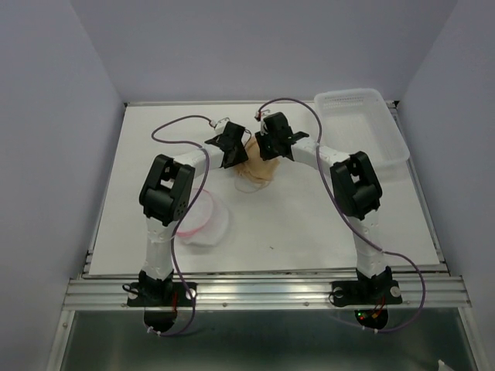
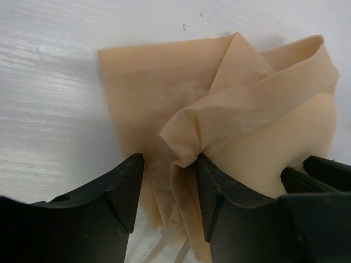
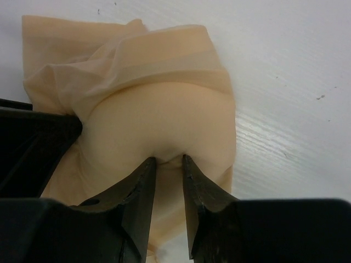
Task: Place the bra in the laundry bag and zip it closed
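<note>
The right claw (image 3: 169,160) pinches the padded cup edge of the peach bra (image 3: 159,104). The left claw (image 2: 170,164) stands open astride a bunched fold on the tabletop (image 2: 49,82).

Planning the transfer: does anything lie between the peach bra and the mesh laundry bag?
Nothing visible: only bare white table lies between the peach padded fabric bra and the round white mesh laundry bag.

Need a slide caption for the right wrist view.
Right gripper straddling a padded cup's rim on the peach bra, which lies crumpled on the white table.
</note>
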You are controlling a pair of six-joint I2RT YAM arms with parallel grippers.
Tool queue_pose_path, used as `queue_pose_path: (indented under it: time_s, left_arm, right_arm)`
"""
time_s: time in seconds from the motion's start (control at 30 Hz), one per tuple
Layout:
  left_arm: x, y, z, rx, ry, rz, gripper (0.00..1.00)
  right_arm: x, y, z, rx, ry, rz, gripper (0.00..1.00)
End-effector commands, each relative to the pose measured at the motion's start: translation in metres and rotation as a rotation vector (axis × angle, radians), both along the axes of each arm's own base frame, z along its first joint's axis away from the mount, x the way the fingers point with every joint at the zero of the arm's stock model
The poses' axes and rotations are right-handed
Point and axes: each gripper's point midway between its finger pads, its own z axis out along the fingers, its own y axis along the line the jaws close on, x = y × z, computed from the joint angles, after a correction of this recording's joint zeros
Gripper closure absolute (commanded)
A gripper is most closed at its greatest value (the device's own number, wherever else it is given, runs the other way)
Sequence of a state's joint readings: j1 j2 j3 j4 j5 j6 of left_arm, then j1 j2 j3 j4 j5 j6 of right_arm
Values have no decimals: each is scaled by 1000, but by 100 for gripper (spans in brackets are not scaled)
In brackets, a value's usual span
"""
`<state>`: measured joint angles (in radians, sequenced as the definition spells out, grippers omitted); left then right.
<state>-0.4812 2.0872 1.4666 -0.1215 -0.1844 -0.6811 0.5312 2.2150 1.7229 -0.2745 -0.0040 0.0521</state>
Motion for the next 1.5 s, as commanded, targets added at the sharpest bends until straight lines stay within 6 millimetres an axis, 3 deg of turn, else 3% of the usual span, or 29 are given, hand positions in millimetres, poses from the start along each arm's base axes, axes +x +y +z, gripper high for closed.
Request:
queue_pose_path:
  time_s: [0.0,0.17,0.3,0.33,0.43,0.47,0.53,0.63,0.73,0.8,0.87,0.93,0.97,1.0,1.07,1.1,1.23,1.27,1.3,1.37,1.47]
  left_arm:
    - [9,-2,6,7,-19,-8,47]
    - [16,-8,4,2,-24,-34,63]
    - [30,-21,13,-19,-52,-69,74]
    - [33,-26,16,-28,-59,-81,75]
    - [41,-45,25,-44,-89,-123,76]
    - [45,-51,32,-41,-111,-144,76]
    - [47,-63,36,-41,-125,-168,76]
    - [48,-66,40,-45,-129,-176,73]
    - [48,-62,51,-28,-142,-171,63]
    - [45,-52,66,5,-150,-155,50]
    - [41,-44,81,31,-168,-146,48]
    - [32,-31,109,36,-209,-139,34]
    - [22,-25,107,49,-203,-144,28]
    - [17,-16,138,39,-262,-126,19]
    - [5,1,152,50,-272,-78,8]
    - [-5,19,164,73,-288,-24,1]
    - [-46,92,159,156,-212,182,1]
    - [-53,116,156,168,-193,246,1]
    - [-71,138,152,184,-178,301,1]
    - [-103,182,135,170,-116,428,1]
    - [-138,215,108,131,-48,520,1]
  right_arm:
    - [8,4,14,13,-31,-31,68]
    - [9,-12,20,-24,-57,-105,65]
    - [10,-24,58,-18,-127,-164,59]
    - [13,-33,80,-27,-176,-207,58]
    - [16,-56,107,-66,-251,-312,58]
    - [14,-61,122,-57,-278,-330,57]
    - [13,-73,130,-62,-295,-371,57]
    - [4,-75,142,-32,-303,-370,55]
    - [-5,-71,146,-2,-293,-325,48]
    - [-11,-67,155,27,-297,-300,47]
    - [-19,-59,154,57,-275,-245,45]
    - [-28,-50,156,68,-275,-149,42]
    - [-41,-43,153,98,-254,-83,40]
    - [-46,-39,155,122,-260,-47,37]
    - [-64,-29,163,192,-249,25,34]
    - [-73,-27,154,208,-226,45,32]
    - [-95,-7,151,327,-165,139,21]
    - [-105,5,149,369,-122,212,19]
    - [-112,17,137,378,-79,248,17]
    - [-127,41,135,418,-30,323,11]
    - [-144,76,122,443,42,397,4]
